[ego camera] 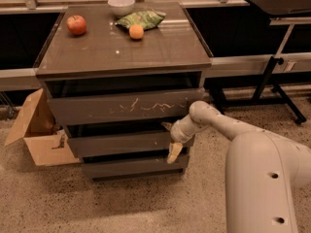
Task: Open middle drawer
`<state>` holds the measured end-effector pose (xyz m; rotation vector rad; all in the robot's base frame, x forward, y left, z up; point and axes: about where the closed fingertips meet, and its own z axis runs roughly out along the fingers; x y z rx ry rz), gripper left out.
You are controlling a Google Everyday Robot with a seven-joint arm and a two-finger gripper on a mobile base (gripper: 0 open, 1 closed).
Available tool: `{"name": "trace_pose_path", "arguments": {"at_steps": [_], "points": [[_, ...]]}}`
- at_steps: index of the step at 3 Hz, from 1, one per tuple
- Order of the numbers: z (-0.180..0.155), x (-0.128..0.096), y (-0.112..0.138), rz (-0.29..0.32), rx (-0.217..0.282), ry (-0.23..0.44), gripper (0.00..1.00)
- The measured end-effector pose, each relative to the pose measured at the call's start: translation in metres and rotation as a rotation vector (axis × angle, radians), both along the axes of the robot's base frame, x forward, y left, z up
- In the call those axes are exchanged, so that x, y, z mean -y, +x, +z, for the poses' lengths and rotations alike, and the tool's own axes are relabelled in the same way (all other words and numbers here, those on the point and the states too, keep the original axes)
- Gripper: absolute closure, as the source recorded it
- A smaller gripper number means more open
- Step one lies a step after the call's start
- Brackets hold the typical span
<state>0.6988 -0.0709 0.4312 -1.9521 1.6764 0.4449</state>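
Note:
The middle drawer (121, 143) is the flat grey-brown front below the taller scratched top drawer (126, 107) and above the narrower bottom drawer (131, 166). My gripper (170, 139) is at the right end of the middle drawer's front, reaching in from the right. Its fingers are spread: the upper fingertip (166, 126) is at the gap above the front, and the lower tan fingertip (173, 152) hangs by the front's lower edge. The drawer's front stands slightly forward of the cabinet frame.
On the cabinet top (97, 52) are a red apple (76, 24), an orange (136, 31), a green bag (142, 18) and a white bowl (121, 5). An open cardboard box (36, 135) stands on the floor at left. A black table stand (272, 76) is at right.

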Motion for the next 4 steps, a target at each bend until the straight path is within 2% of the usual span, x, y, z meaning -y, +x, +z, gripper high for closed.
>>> {"name": "trace_pose_path", "arguments": {"at_steps": [1,2,3,4], "points": [[-0.016,-0.01,0.013,0.018,-0.023,0.002,0.16],[-0.015,-0.018,0.015,0.037,-0.015,0.012,0.39],[0.005,-0.021,0.008,0.046,0.033,0.031,0.62],[0.028,-0.038,-0.02,0.092,0.061,0.061,0.86]]}}
